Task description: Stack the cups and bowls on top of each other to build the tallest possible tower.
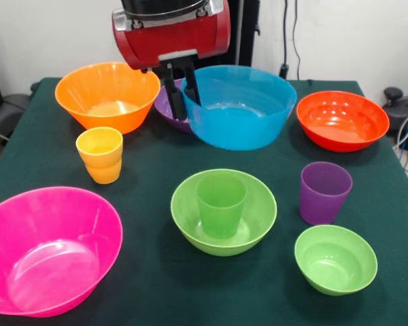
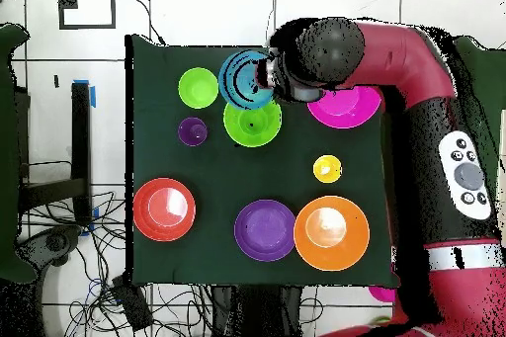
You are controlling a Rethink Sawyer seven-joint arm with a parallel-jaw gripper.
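We see gripper (image 1: 182,87) clamped on blue bowl (image 1: 241,109) rim, carried aloft; green cup (image 1: 221,204) in lime-green bowl (image 1: 190,214) lies nearer, below.

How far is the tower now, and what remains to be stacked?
Done: the green cup stands upright inside the lime-green bowl. In hand: the gripper clamps the rim of the blue bowl, which seems to hang above the table, not yet on the cup. Left: the purple cup and the small green bowl stand apart on the table, unstacked.
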